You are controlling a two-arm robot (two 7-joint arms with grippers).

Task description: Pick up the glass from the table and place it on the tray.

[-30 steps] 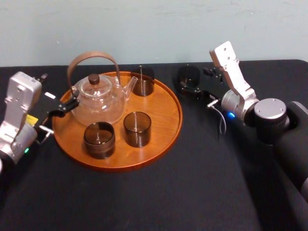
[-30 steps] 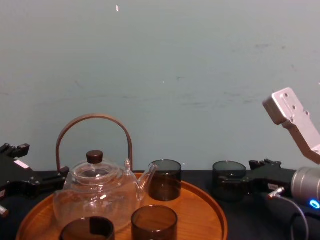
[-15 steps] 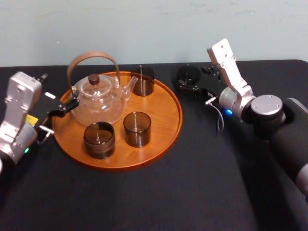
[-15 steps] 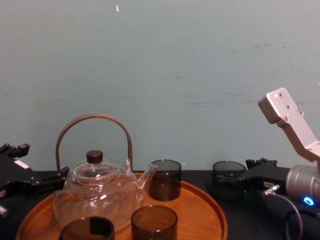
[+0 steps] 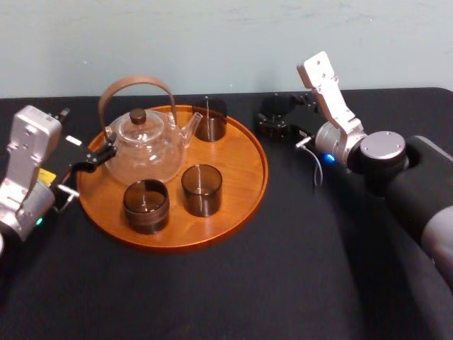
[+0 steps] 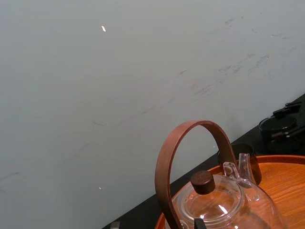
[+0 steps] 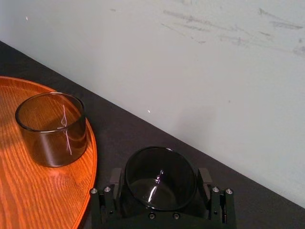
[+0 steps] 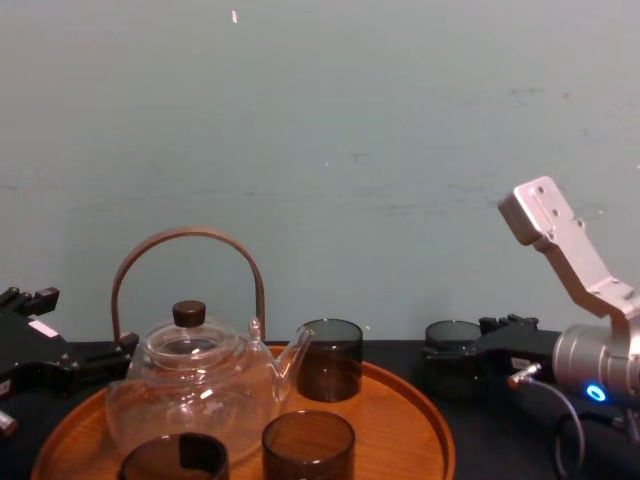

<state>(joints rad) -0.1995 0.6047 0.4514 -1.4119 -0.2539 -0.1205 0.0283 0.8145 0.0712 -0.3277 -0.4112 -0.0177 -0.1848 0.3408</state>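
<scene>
We see the glass point(image 5: 274, 113) off the tray point(image 5: 241, 205), over the table point(image 5: 248, 283) just past the tray's far right rim, and not touching the rim. It is a short round cup with straight sides, made of dark smoky glass that we can see through. It is smooth and shiny, with a little streak of light inside it. It stands upright, with its open mouth facing up, so its long way runs up and down.

The right gripper point(image 5: 276, 124) comes in from the right, low over the table. Its black fingers point(image 7: 116, 179) are open on both sides of the glass, so it is not grasping the glass.

The tray is big and round, made of orange-brown wood with lines in the grain and a low rim. The table is flat, black and dull. On the tray sits a clear round glass teapot point(image 5: 145, 145) with a curved brown handle over the top and a dark knob on its lid. Three more dark cups stand there too: one at the back point(image 5: 210, 119) by the spout, and two in front point(image 5: 202, 190) point(image 5: 146, 205).

The left gripper point(image 5: 95, 157) waits at the tray's left rim, close to the teapot
</scene>
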